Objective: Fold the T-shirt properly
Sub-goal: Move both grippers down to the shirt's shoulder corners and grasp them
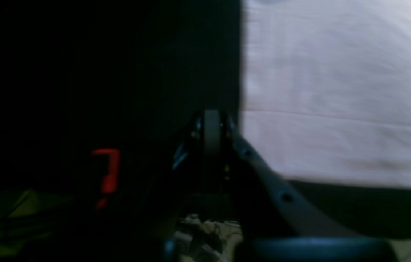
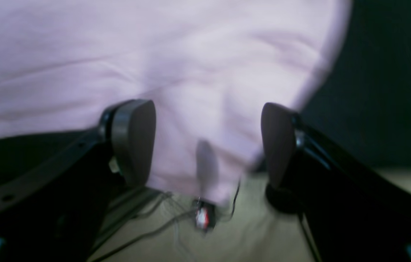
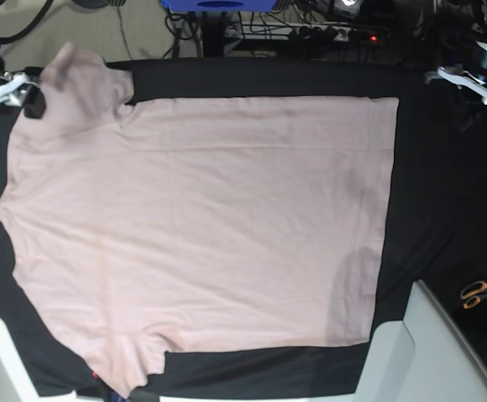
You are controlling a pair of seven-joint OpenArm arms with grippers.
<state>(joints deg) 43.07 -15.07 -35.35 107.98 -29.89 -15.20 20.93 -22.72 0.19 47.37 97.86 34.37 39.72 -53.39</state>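
Right gripper [image 2: 205,140]: jaws wide, nothing gripped, over the bunched sleeve at the near right corner (near = robot side, left/right = mine). Contact with the cloth: can't tell. Left gripper [image 1: 212,118]: closed, no cloth in it, off to the left of the shirt.

T-shirt [image 3: 218,218] is spread over the black tablecloth [image 3: 453,218], body mostly flat. Near right sleeve is rumpled and runs past the tablecloth's near edge; far right sleeve is crumpled too. Near left corner is square and tidy.

Handling, my read: light, limp cotton, no stiffness to push against. Won't break; risk is rucking or dragging the whole sheet. Thin layer, so tips need to get right down and pinch; a shallow grab likely slips off. Too deep and I scoop up tablecloth as well.

Holds: right side, take the sleeve near its outer end, where the ridges stand up and give the pads something to bite. Left side, the near left corner, just inside the edge; flatter, so harder to pick. Lift low and slow, both arms level, else the middle sags and creases. Smooth the sleeve before folding the body.
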